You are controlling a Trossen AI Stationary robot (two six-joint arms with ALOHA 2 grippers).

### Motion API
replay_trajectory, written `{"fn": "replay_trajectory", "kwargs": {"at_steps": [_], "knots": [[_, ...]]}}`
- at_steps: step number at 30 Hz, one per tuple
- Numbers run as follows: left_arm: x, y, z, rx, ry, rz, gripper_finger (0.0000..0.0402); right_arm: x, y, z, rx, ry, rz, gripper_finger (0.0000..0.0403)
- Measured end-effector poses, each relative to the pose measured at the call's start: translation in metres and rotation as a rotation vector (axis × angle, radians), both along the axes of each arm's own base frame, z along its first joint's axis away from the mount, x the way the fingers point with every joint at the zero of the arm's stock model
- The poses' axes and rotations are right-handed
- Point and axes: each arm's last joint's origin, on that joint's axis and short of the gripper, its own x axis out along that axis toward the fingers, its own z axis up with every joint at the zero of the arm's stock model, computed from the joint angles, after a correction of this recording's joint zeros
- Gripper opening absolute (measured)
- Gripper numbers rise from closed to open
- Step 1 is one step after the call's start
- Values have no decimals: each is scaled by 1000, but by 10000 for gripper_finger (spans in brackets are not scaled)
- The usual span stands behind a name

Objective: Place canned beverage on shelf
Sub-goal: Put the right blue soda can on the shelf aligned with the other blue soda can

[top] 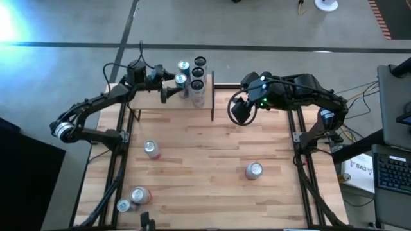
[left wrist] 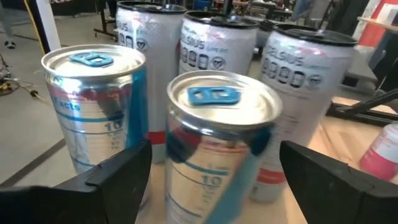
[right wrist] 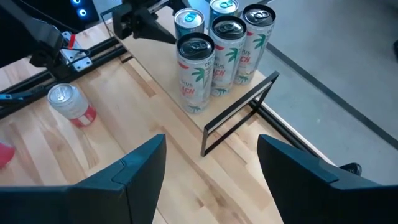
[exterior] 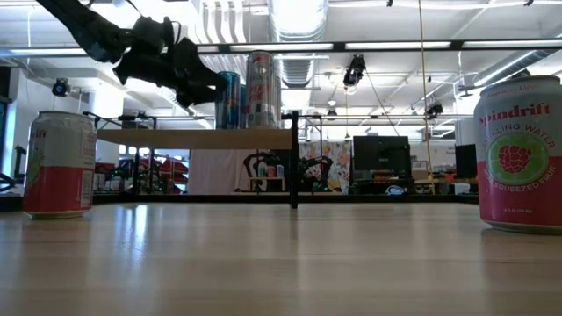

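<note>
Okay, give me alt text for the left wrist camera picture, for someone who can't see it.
The left gripper is open, its two dark fingers on either side of a silver and blue can standing upright. Another silver and blue can stands beside it, with three taller white cans behind them.

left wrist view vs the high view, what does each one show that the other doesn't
Only the left wrist view shows the can labels up close and the left gripper's fingers standing apart on either side of the nearest blue can, not clamping it.

Only the high view shows the whole layout: the shelf at the table's far edge, the right gripper waiting beside it, and loose cans on the table, such as one at right.

Both show the can cluster and the left gripper at it.
</note>
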Motion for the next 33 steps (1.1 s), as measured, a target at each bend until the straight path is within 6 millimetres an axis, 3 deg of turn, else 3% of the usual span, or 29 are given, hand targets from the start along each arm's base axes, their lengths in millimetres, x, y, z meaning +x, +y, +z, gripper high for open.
{"fn": "replay_trajectory", "kwargs": {"at_steps": [13,23,33], "knots": [[-19,-17,-3,-14,216,138,320,6,0,-4,-1,17,1,240],[-11,-5,-22,-113,269,201,310,10,0,-7,-15,37,16,237],[-4,4,-27,-117,225,219,310,10,0,-7,-14,36,16,233]]}}
